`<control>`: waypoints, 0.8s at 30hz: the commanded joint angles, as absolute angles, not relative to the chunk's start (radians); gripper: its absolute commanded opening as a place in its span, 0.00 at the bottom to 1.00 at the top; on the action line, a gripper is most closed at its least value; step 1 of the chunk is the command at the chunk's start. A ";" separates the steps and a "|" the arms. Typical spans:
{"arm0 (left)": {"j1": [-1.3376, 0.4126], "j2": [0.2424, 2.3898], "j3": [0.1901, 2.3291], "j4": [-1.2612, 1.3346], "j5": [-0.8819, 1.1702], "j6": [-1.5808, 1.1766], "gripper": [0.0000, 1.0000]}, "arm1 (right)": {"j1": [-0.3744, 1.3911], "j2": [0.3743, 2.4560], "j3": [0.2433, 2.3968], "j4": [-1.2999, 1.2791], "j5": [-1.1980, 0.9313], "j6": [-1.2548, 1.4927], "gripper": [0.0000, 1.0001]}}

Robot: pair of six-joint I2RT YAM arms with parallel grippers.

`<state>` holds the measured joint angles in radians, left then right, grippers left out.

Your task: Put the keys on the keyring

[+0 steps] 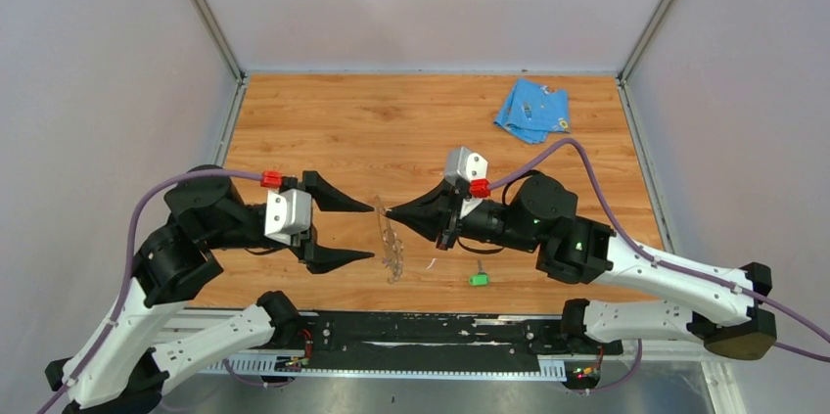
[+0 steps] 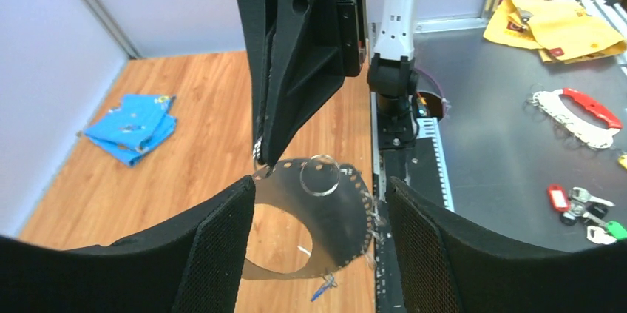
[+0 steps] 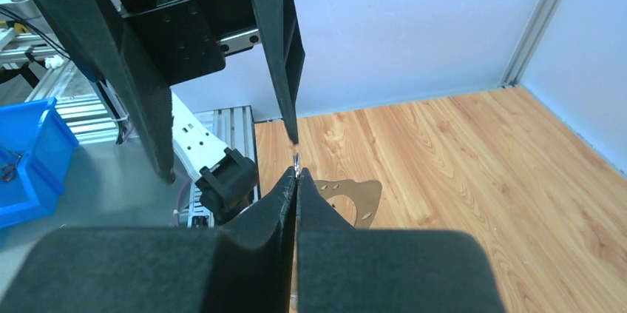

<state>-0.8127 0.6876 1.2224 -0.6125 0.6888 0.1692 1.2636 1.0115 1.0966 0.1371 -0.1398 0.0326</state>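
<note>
Hanging above the tabletop, keyring is pinched at its top edge by right gripper, tips pressed together. Left gripper spread just beside it. Band looks thin, light, springy, probably slippery: take the edge. Green key lies on tabletop.

The left claw gapes wide, facing the right claw, whose fingers are pressed together.

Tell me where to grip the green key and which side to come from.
Take the green key by its plastic head, probably the bulkiest part; the thin metal shank pointing away from the arms lies flat on the table. Come straight down from above with the open left hand, since the right hand is shut on the keyring.
</note>
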 commanded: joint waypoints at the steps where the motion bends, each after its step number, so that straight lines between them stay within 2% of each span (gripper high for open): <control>1: -0.794 0.682 1.268 -0.652 0.652 0.213 0.65 | 1.269 0.965 1.069 0.221 -0.185 0.028 0.00; 10: -0.779 0.688 1.189 -0.549 0.616 0.080 0.31 | 1.270 0.977 1.085 0.223 -0.261 0.038 0.00; 13: -0.778 0.697 1.185 -0.538 0.647 0.060 0.28 | 1.270 0.982 1.091 0.222 -0.268 0.036 0.00; 20: -0.776 0.707 1.181 -0.505 0.731 0.022 0.30 | 1.270 0.994 1.097 0.227 -0.282 0.035 0.00; 24: -0.776 0.709 1.173 -0.499 0.749 0.022 0.28 | 1.270 1.001 1.101 0.233 -0.286 0.038 0.00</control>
<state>-0.7818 0.7033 1.1873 -0.5255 0.7002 0.0479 1.2636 0.9997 1.0775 0.1684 -0.2672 0.0334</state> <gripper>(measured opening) 0.297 0.007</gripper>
